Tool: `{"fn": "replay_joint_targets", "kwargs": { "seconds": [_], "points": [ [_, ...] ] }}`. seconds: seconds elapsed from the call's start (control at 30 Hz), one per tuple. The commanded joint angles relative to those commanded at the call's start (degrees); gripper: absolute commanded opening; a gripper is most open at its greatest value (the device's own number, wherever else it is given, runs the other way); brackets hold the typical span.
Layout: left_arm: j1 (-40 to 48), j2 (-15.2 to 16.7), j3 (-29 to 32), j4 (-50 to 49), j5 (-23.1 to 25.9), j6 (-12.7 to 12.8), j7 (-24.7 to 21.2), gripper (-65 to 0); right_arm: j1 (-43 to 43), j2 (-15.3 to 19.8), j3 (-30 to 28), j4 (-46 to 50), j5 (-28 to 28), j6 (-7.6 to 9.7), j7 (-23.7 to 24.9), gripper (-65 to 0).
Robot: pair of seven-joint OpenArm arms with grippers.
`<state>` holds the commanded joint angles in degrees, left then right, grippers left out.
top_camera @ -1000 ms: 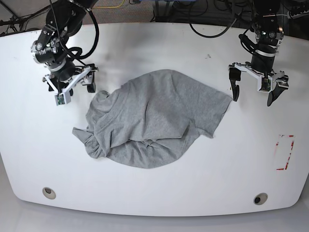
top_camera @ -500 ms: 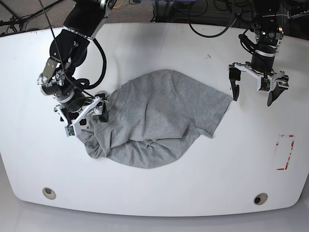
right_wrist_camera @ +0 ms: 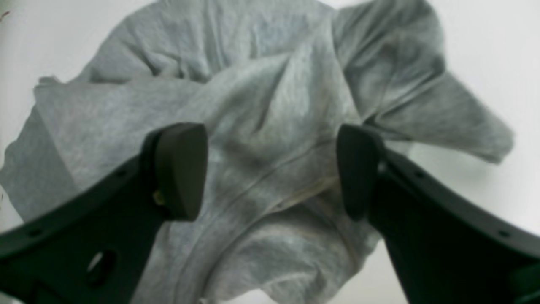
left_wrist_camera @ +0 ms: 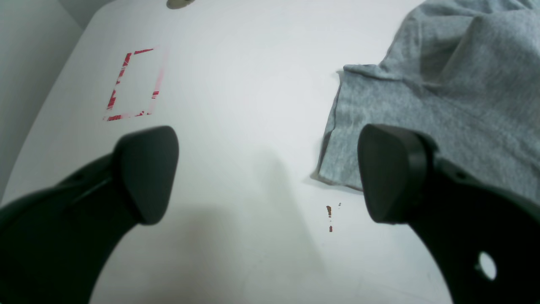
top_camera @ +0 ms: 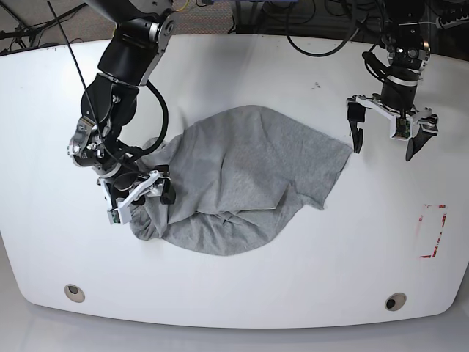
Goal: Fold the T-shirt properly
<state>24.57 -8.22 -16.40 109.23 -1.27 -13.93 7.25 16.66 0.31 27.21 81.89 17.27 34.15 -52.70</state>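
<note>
Base view: right fingers point(top_camera: 143, 195) spread apart, low over crumpled grey T-shirt point(top_camera: 242, 180) on white tabletop point(top_camera: 293, 279), perhaps touching cloth. Left fingers point(top_camera: 389, 137) spread apart, shirt edge just beside.

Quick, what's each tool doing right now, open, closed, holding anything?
Left tool: open, empty, over the bare table beside the T-shirt.
Right tool: open, straddling the T-shirt's bunched edge, gripping nothing yet.
</note>
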Motion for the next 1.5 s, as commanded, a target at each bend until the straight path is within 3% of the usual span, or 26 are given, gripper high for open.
{"fn": "replay_joint_targets", "kwargs": {
  "seconds": [0.57,0.67,1.2,1.33,1.5],
  "points": [
    [0.0,-0.1,0.0,-0.1,0.0,0.0,0.0,-1.3,0.4,3.6,-2.8,-6.1,-0.1,-0.18,6.6,-20.5],
    [0.0,-0.1,0.0,-0.3,0.0,0.0,0.0,-1.3,0.4,4.7,-3.0,-6.3,-0.1,-1.32,6.9,-20.5],
    [-0.1,-0.1,0.0,-0.2,0.1,0.0,0.0,-1.3,0.4,4.5,-3.2,-10.9,0.1,-2.02,9.9,-21.2],
    [-0.1,-0.1,0.0,-0.3,0.1,0.0,0.0,-1.3,0.4,3.6,-3.2,-10.9,0.1,-2.02,9.9,-29.8],
    [-0.1,-0.4,0.0,-0.4,0.1,0.0,0.0,-1.3,0.5,3.0,-3.2,-10.7,0.1,-2.02,9.9,-47.4]
  ]
}}
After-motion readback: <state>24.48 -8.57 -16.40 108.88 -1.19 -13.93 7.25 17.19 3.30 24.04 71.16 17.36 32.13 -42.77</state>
